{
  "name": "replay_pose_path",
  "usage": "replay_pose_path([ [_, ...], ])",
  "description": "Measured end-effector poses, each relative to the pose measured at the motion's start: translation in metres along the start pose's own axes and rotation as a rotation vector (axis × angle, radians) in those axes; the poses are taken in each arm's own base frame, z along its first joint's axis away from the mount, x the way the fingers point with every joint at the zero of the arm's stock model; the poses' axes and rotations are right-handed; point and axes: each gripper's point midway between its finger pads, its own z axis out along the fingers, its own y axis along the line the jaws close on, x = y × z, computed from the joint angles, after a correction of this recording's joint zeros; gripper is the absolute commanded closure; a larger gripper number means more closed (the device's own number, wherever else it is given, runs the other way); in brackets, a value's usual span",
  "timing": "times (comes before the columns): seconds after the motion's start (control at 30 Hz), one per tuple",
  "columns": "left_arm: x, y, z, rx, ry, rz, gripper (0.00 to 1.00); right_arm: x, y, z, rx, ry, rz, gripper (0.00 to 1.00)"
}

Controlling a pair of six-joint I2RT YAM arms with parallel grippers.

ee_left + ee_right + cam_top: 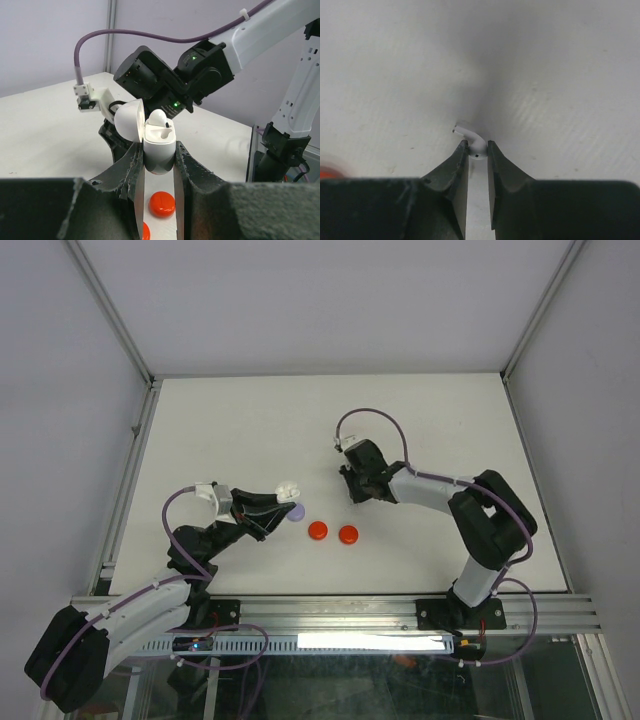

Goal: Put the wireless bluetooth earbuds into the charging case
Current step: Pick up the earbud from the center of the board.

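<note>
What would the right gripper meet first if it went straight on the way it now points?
The white table, probably at once: the right gripper points down at it, shut on a white earbud that seems to lie on the surface. No other thing shows in that line.

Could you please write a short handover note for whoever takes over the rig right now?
Left gripper: shut on the charging case, lid open, held above the table.
Right gripper: shut on a white earbud, down at the table.
Done: one seated earbud sits in the case.
Left: carry the pinched earbud over and seat it in the empty slot.
Not part of the job: red discs and a lilac disc.
</note>
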Motion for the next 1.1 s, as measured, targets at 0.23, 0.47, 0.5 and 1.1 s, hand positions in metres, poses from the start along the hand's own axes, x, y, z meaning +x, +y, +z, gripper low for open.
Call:
replay_pose_path([
  [0.23, 0.0, 0.0, 0.0, 0.001, -0.001, 0.006, 1.0, 0.012, 0.044, -0.008, -0.092, 0.013, -0.196, 0.75],
  [0.47, -0.001, 0.0, 0.0, 0.001, -0.004, 0.008, 1.0, 0.019, 0.056, -0.011, -0.115, 0.026, -0.298, 0.65],
  [0.5, -0.001, -0.001, 0.0, 0.002, -0.003, 0.007, 1.0, 0.019, 0.056, -0.011, -0.113, 0.026, -0.307, 0.63],
  [1.1, -0.001, 0.0, -0.001, 0.001, -0.002, 0.01, 1.0, 0.018, 0.034, -0.013, -0.019, 0.037, -0.327, 0.61],
])
